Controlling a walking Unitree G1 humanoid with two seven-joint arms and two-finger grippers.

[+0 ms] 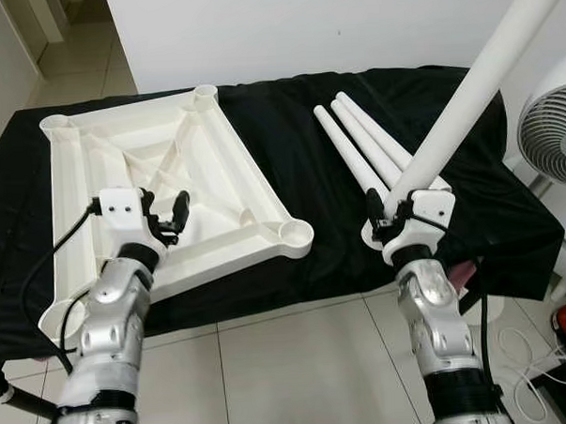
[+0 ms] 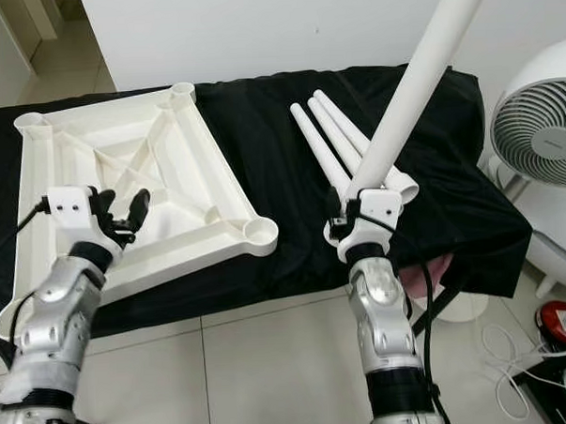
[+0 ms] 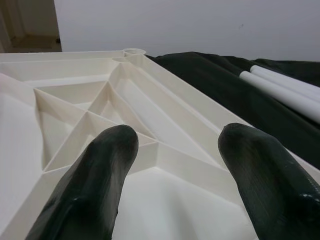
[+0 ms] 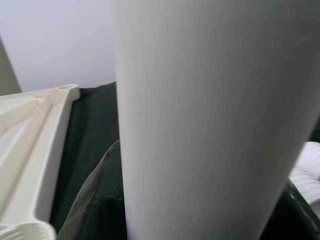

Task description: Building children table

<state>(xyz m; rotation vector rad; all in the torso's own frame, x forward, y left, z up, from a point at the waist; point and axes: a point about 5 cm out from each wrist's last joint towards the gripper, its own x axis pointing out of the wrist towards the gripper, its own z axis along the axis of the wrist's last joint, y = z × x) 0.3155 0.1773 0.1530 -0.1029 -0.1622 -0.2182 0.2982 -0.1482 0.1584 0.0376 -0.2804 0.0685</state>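
A white wall runs behind a low surface draped in a black cloth (image 1: 288, 108), with pale floor tiles near me and a white round fan (image 1: 554, 134) off to the right. On the left of the cloth lies the white ribbed plastic tabletop (image 1: 215, 159), turned underside up so its round corner sockets (image 1: 293, 233) face the ceiling, which is how I judge it needs to sit for legs to drop in.

Three white plastic tube legs (image 1: 355, 138) lie side by side on the cloth, right of the tabletop and well apart from it, fanned toward the far edge. The fourth long white tube leg (image 1: 475, 86) is in my right gripper (image 1: 389, 221): fingers clamped around its lower end, the tube rising steeply up and to the right, clear of the cloth. Holding it low keeps the bottom end free to aim at a socket, I reckon.

My left gripper (image 1: 166, 220) hangs over the near part of the tabletop, inside its rim, fingers (image 3: 95, 175) spread wide with nothing between them. The left wrist view looks along the diagonal ribs toward the far corner socket (image 3: 134, 51). Placed there, it seems ready to steady the tabletop while the leg goes in.

The nearest socket to the held leg is the near right corner. No leg is fitted yet, so the build is at its start. The risk I see is the long tube swinging wide overhead.
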